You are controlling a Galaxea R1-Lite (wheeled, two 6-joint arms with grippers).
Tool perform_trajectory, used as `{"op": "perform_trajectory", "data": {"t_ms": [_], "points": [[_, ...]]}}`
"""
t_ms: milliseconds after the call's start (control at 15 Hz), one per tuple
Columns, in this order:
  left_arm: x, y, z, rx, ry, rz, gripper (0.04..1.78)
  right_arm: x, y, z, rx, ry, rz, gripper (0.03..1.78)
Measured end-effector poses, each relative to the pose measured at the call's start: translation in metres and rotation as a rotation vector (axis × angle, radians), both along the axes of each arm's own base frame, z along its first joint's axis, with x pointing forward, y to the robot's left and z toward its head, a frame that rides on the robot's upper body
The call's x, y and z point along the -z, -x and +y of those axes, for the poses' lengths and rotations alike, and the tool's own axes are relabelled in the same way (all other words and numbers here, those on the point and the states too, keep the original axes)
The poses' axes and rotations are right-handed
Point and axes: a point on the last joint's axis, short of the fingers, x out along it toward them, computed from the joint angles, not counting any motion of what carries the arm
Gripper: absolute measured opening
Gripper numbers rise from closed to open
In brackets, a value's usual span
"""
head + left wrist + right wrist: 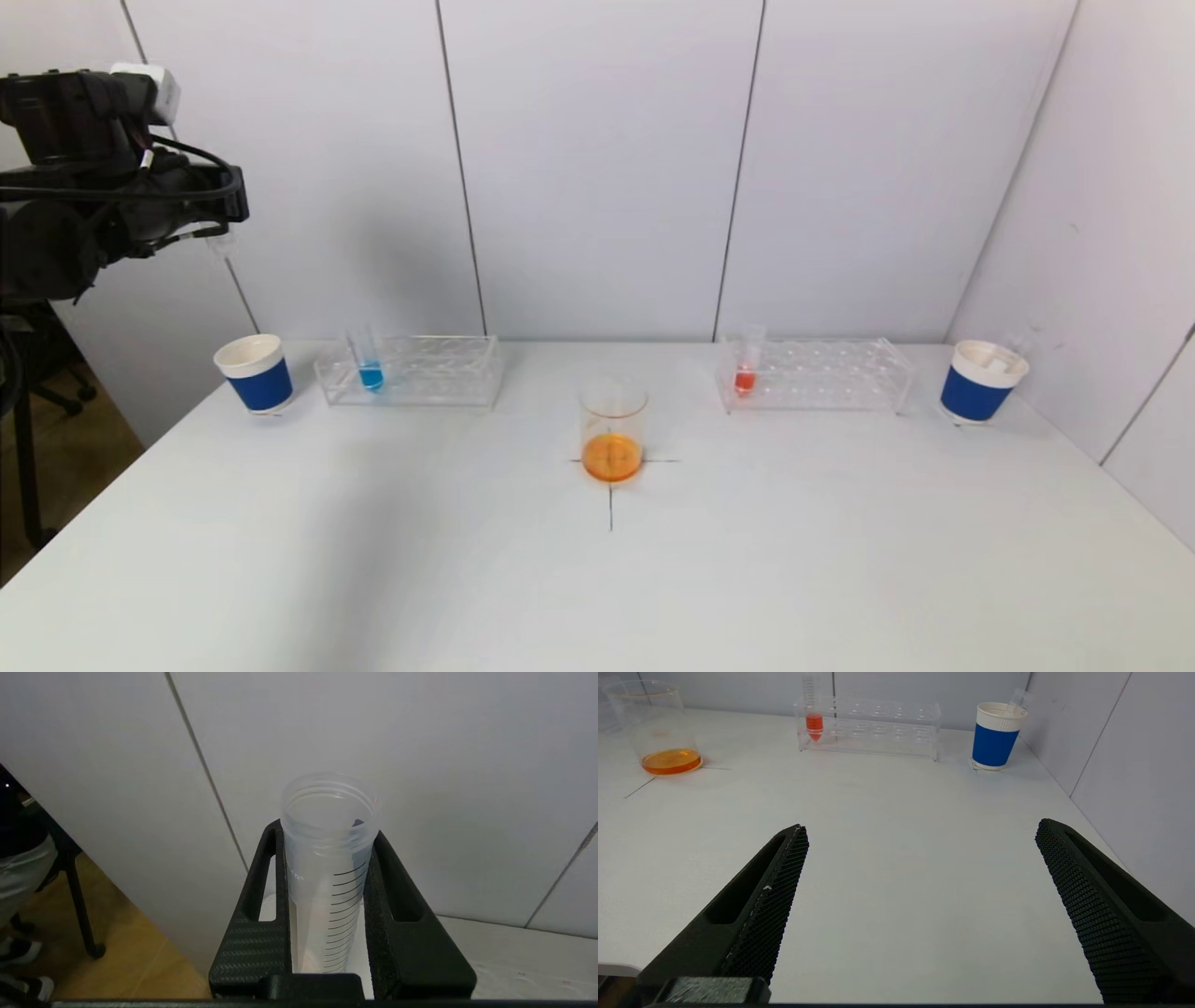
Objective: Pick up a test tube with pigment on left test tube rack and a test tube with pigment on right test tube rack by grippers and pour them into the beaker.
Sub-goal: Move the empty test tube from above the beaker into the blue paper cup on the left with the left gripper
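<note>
Head view shows the left claw (219,219) high above the surface's (373,560) left edge, closed on an empty tube (327,868): light, smooth plastic, best held mid-body. Right claw (920,905) is wide open, empty. Blue tube (367,359) and red tube (747,359) stand in the racks, likely slippery; grip below the rim.

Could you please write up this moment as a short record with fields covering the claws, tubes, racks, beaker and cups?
left claw: raised at the table's far left, shut on an empty test tube
right claw: open, well above the bare table, holding nothing
left rack: one tube with blue pigment
right rack: one tube with red pigment
beaker: centre, on the cross mark, orange liquid at the bottom
left cup: beside the left rack
right cup: beside the right rack, clear tube inside
</note>
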Motion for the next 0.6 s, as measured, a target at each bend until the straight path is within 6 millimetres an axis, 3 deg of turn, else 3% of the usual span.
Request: {"op": "perform_trajectory", "data": {"t_ms": [600], "points": [[0.038, -0.015, 0.033, -0.069, 0.002, -0.029, 0.46, 0.0, 0.0, 0.0, 0.0, 0.001, 0.0, 1.77]]}}
